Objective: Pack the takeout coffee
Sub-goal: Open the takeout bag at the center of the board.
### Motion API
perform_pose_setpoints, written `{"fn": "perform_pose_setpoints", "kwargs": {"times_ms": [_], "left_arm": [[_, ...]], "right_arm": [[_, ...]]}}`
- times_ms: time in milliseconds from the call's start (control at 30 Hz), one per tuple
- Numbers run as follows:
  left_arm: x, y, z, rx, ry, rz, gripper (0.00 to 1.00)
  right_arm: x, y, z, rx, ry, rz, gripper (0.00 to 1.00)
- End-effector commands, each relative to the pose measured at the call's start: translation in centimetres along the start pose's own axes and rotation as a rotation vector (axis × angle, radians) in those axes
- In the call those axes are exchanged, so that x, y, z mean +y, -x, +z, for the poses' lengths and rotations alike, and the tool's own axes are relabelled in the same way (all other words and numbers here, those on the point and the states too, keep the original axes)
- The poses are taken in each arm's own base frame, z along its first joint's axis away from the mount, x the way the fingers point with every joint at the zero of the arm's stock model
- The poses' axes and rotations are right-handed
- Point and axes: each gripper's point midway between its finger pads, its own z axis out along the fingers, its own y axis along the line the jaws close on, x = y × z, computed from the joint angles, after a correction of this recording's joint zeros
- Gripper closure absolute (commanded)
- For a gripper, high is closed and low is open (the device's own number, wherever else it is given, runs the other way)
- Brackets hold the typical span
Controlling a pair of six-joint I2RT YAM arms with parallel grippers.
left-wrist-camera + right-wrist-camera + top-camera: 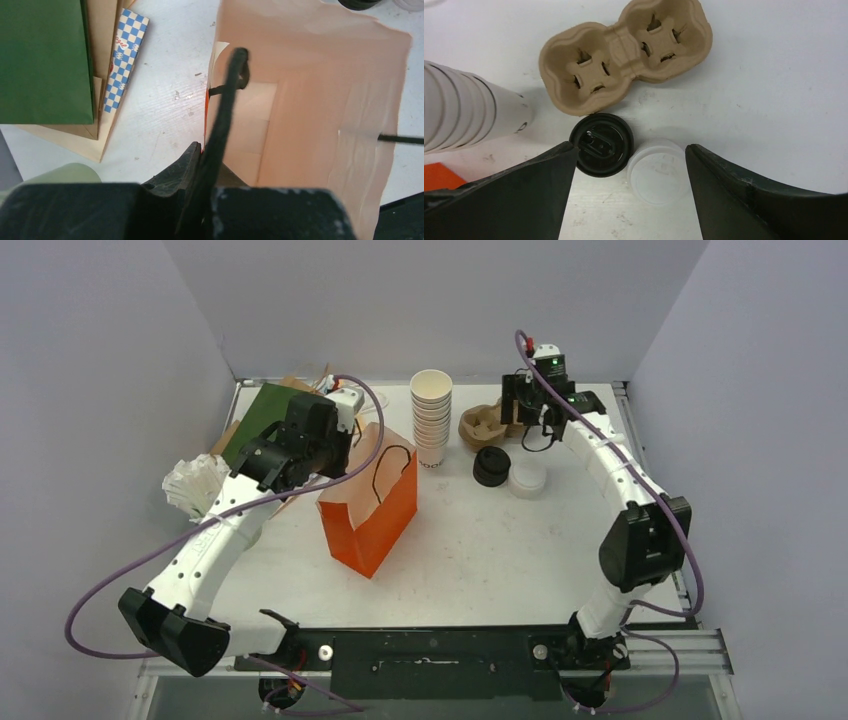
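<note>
Your left gripper (202, 160) pinched the rim and black cord handle (225, 110) of the orange paper bag (310, 100), presumably holding its mouth open; your right gripper (630, 160) stood wide, empty, over a round black plastic lid (601, 145); the takeout coffee (60, 175) was perhaps the pale green curve left of the pinching jaws, cut off

Pale lilac walls (400, 300), scuffed white tabletop (500, 550)

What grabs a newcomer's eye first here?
The orange paper bag standing open left of centre, the left gripper pinched on its rim. Behind it a tall stack of white cups; at the back right the open right gripper hangs over a cardboard cup carrier, a black lid and a white lid.
</note>
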Motion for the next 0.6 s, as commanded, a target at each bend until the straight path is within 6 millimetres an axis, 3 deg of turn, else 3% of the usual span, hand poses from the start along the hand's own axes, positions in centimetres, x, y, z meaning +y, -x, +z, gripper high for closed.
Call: {"fn": "perform_pose_setpoints", "kwargs": {"times_ms": [0,233,567], "left_arm": [[1.3,4.2,-0.9,-0.145,0.044,-0.031,0.99],[2.8,5.8,-0.1,-0.172,0.082,-0.044,1.00],[7.0,8.1,2.3,-0.210,0.102,-0.141,1.00]], "right_arm": [[-0.5,1.6,1.0,-0.035,-0.075,-0.080,0.21],[1.2,1.5,5.2,-0.015,-0.008,-0.085,0.22],[0.5,0.7,10.1,0.055,0.029,-0.184,0.20]]}}
